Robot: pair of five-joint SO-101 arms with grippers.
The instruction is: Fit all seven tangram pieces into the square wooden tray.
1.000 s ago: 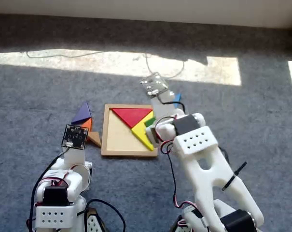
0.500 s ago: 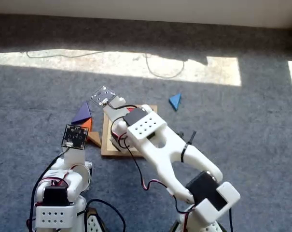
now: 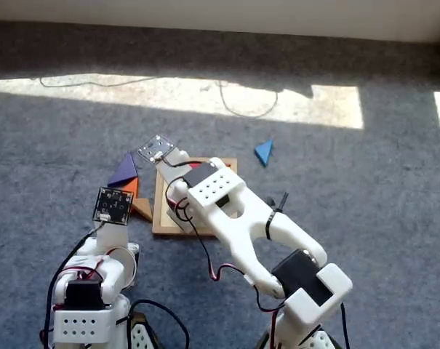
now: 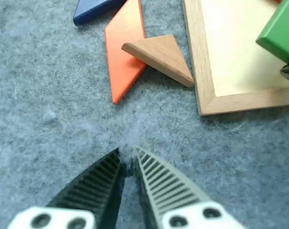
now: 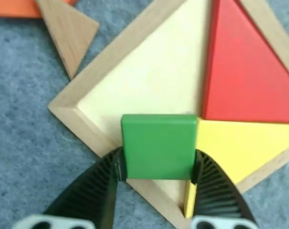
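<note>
1. The right arm (image 3: 227, 203) has swung across the wooden tray (image 5: 130, 45) toward the left arm's side, carrying the green square (image 5: 158, 147).
2. The right jaws clamp the green square over a tray corner. The red triangle (image 5: 244, 71) and yellow triangle (image 5: 244, 143) lie in the tray just beyond.
3. The left jaws are closed and empty over the carpet (image 4: 39, 119). Ahead lie an orange parallelogram (image 4: 125, 52) and a wooden triangle (image 4: 161, 57), the latter touching the tray's rim.
4. A blue triangle (image 3: 263, 152) lies well apart from both jaws.

The high camera looks down from behind both arms onto the wooden tray (image 3: 158, 207). Wrist cameras sit close above the left claw (image 4: 127, 163) and right claw (image 5: 157, 155); both share the tray corner beside the wooden triangle (image 4: 161, 55).
</note>
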